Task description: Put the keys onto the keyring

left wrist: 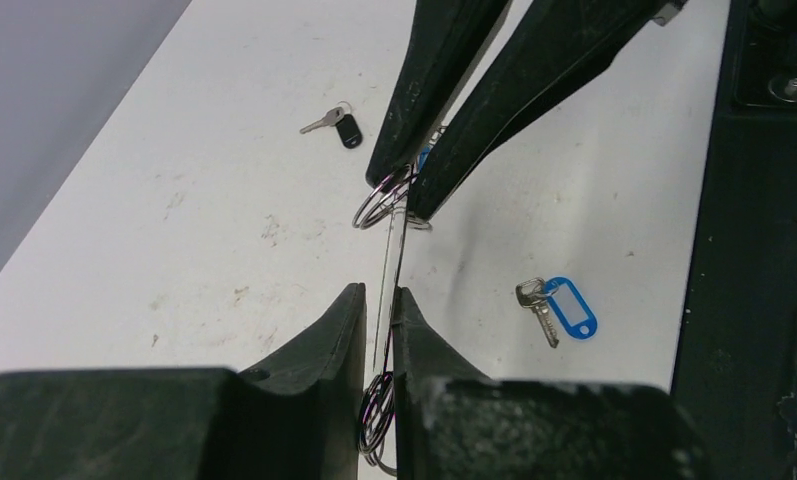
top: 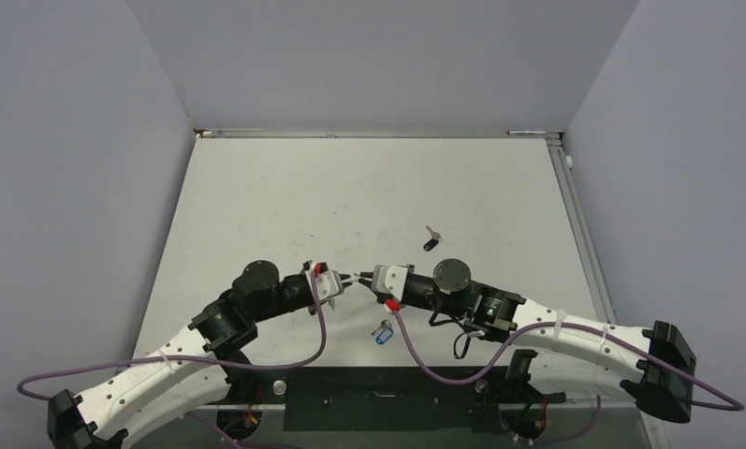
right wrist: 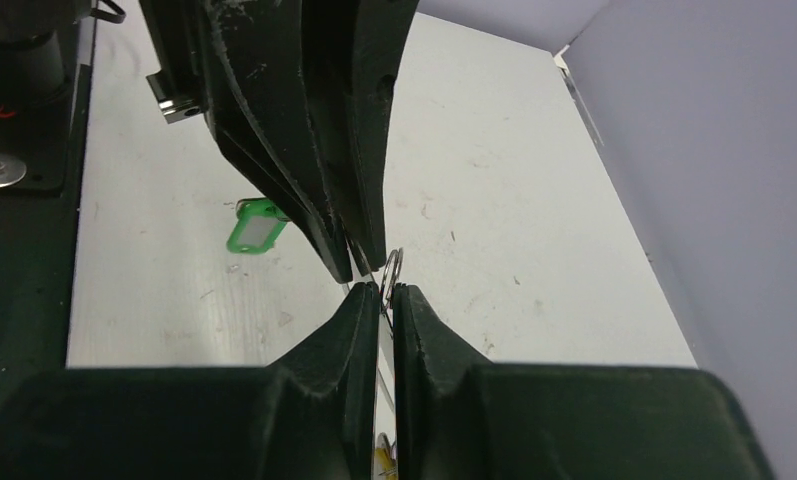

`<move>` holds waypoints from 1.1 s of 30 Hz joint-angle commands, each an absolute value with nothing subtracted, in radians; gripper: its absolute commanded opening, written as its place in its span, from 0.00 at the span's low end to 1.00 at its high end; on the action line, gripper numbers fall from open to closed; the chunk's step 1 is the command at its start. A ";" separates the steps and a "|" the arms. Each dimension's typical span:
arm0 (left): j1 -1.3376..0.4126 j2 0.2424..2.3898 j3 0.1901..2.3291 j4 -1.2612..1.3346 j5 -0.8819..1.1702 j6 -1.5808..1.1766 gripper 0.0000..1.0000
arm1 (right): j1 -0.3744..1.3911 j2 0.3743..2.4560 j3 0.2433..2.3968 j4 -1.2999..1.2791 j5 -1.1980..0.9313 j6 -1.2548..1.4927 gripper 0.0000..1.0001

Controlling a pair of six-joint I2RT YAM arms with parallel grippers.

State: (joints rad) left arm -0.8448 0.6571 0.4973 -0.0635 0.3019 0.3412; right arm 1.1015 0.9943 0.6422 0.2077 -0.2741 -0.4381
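Note:
Both grippers meet tip to tip above the middle of the table. My left gripper (top: 348, 279) (left wrist: 378, 292) is shut on the thin grey wire of the keyring (left wrist: 392, 250), with small split rings bunched between its fingers. The wire runs straight to my right gripper (top: 365, 278) (right wrist: 379, 290), which is shut on it too, with a small ring (right wrist: 392, 270) at its tips. A black-headed key (top: 431, 240) (left wrist: 338, 125) and a blue-tagged key (top: 382, 333) (left wrist: 560, 306) lie loose on the table. A green tag (right wrist: 257, 225) lies below the left fingers. Something yellow (right wrist: 384, 462) hangs under the right jaws.
The white table (top: 369, 187) has grey walls on three sides and a metal rail (top: 584, 234) along its right edge. The black base plate (top: 387, 402) of the arms runs along the near edge, with purple cables looping over it.

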 commanded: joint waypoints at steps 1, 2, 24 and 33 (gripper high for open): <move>-0.828 0.665 0.544 -0.077 0.112 0.301 0.00 | 1.126 1.021 0.723 0.361 -0.109 -0.341 0.05; -0.827 0.666 0.546 -0.074 0.096 0.294 0.00 | 1.132 1.030 0.726 0.367 -0.088 -0.340 0.05; -0.796 0.725 0.607 -0.091 -0.318 0.161 0.00 | 1.143 1.176 0.981 0.304 0.305 -0.022 0.05; -0.795 0.744 0.622 -0.093 -0.310 0.114 0.00 | 1.125 1.257 1.038 0.286 0.306 0.084 0.05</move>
State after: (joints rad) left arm -0.7967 0.7597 0.5770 -0.1299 -0.2771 0.1402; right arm 1.1328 1.2308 1.0252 0.2611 0.2768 0.0319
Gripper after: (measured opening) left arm 0.085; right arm 0.057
